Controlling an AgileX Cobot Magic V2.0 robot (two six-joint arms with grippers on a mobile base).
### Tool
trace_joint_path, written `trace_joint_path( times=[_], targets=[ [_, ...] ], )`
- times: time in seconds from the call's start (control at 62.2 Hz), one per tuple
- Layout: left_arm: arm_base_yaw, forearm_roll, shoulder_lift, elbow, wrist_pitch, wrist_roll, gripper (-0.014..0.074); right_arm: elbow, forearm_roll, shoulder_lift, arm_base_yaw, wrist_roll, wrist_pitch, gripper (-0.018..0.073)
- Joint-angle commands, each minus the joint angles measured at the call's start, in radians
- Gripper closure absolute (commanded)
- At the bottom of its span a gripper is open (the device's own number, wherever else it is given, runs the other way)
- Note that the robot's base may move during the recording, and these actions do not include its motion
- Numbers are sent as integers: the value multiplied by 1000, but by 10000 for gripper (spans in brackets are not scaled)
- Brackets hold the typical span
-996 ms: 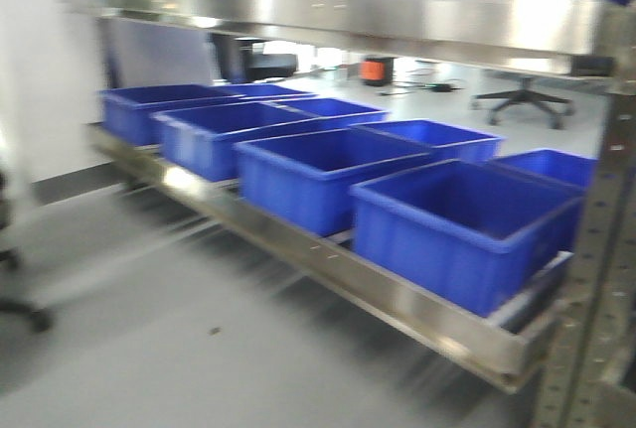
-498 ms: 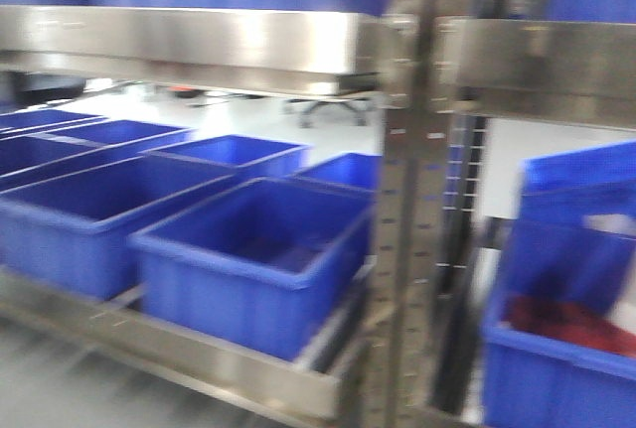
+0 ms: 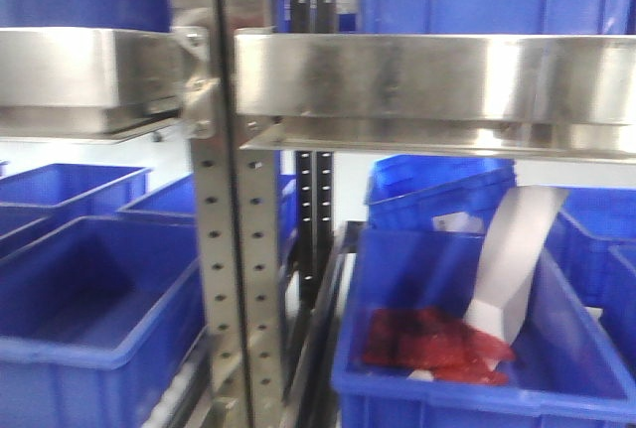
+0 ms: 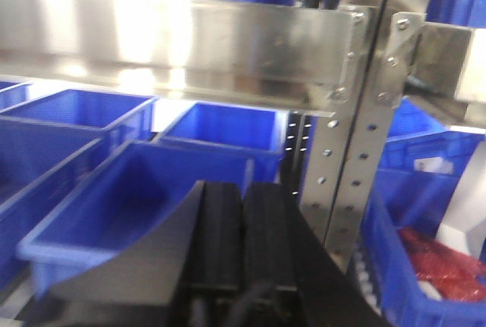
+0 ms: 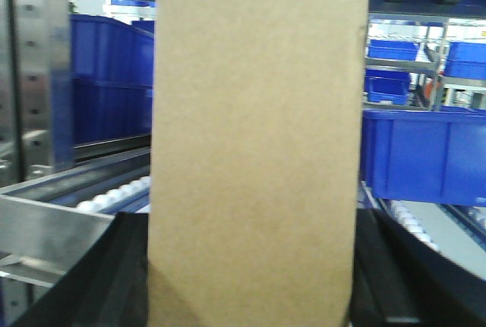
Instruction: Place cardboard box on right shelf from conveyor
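Left gripper (image 4: 243, 190): you see 2 flat matte-black fingers (image 4: 220, 228), with long grooves running along their length.
Left gripper body: it widens toward your camera into sloped, dark grey shoulders. Thin dark cables show at the bottom edge, blurred.
Right gripper (image 5: 250, 281): your view shows 2 plain matte-black fingers (image 5: 380, 274), at the lower left and lower right.
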Motion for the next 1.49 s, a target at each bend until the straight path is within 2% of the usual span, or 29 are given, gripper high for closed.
trace_joint_path(
  times=[0.0, 1.478],
  targets=[
    [-7, -3, -6, -3, -81, -1, 715, -28, -2, -8, -6, -8, -104, 247],
    [-7, -3, -6, -3, -81, -1, 715, -28, -2, -8, -6, -8, -110, 247]
  ],
)
